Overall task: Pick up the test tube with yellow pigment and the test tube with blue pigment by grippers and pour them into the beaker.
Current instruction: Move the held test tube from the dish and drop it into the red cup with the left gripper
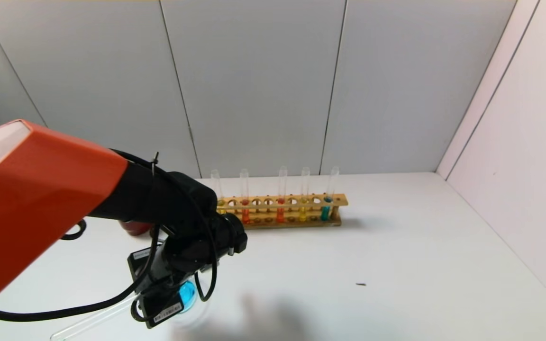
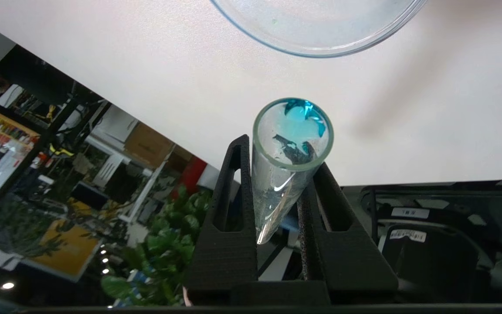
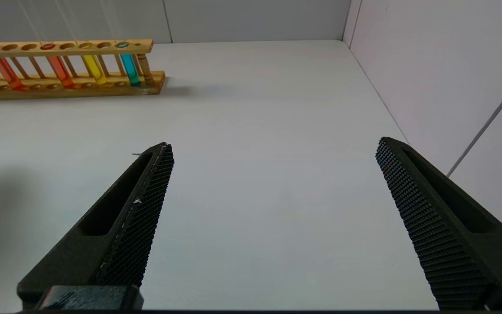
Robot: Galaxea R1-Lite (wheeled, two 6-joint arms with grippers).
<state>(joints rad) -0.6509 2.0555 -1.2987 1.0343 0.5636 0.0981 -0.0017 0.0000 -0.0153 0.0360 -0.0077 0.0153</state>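
My left gripper [image 1: 171, 291] [image 2: 280, 153] is shut on the test tube with blue pigment [image 2: 292, 133], held tilted low over the table's near left. Its blue-stained end [image 1: 187, 292] points at the beaker [image 2: 320, 41], and its clear length [image 1: 93, 322] runs back toward me. The beaker is mostly hidden behind the gripper in the head view. A test tube with yellow pigment [image 1: 304, 208] [image 3: 94, 69] and a blue twin [image 1: 326, 208] [image 3: 129, 69] stand in the wooden rack [image 1: 296, 221] [image 3: 72, 89]. My right gripper [image 3: 273, 146] is open and empty above bare table, out of the head view.
The rack also holds orange-red tubes [image 1: 280, 210] and a second yellow tube [image 1: 220, 204] at its left end. A dark red cup [image 1: 135, 227] stands behind my left arm. A small dark speck [image 1: 360, 284] lies on the table. Walls close the back and right.
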